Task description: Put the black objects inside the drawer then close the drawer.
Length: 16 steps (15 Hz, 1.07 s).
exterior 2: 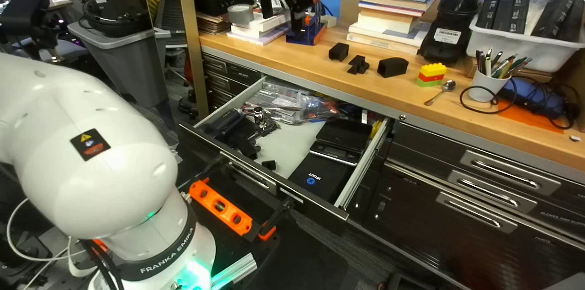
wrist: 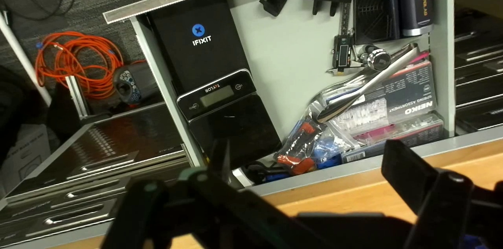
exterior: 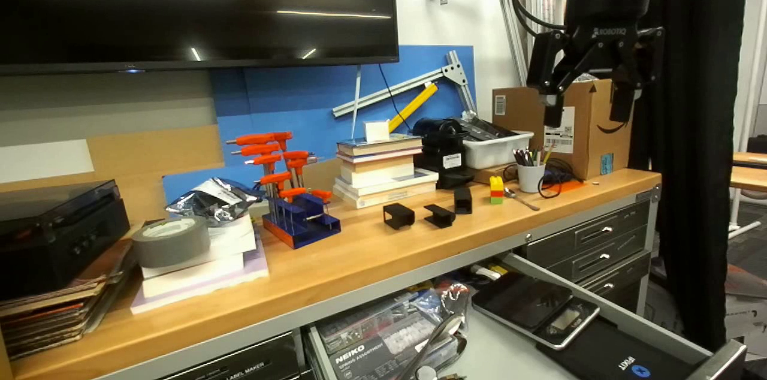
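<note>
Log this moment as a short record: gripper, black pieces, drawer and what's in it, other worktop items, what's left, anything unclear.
gripper: open and empty, raised above the workbench
three black pieces: apart from one another on the workbench
drawer: pulled open
inside: kitchen scale, black item marked IFIXIT, NEIKO spring assortment box, digital caliper, among others
also on workbench: toy-brick stack, spoon, white pen cup
left to do: pieces into drawer, drawer closed
unclear: whether small black items inside belong to the task
</note>
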Motion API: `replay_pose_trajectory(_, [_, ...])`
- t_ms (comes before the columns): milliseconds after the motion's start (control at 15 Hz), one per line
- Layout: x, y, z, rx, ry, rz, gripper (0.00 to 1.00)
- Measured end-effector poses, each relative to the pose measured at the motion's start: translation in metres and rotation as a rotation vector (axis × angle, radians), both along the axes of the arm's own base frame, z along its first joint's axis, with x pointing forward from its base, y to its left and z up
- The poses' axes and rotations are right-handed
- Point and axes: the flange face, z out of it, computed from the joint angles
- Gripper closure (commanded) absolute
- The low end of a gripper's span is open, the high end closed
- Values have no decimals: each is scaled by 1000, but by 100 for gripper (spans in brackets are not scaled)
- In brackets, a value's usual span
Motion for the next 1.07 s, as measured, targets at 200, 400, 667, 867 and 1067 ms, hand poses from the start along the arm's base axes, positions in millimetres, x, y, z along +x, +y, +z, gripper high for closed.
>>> replay_pose_trajectory(200, [16,-9,-11,-20,-18,-13,0])
replay_pose_trajectory(400, [50,-28,-29,-59,-80,-29,0])
replay_pose_trajectory(667, [114,-59,-60,-97,-126,-41,0])
replay_pose_trajectory(867, [167,-80,-84,-105,-113,-49,0])
replay_pose_trajectory(1067, [221,-99,-108,-102,-97,-62,0])
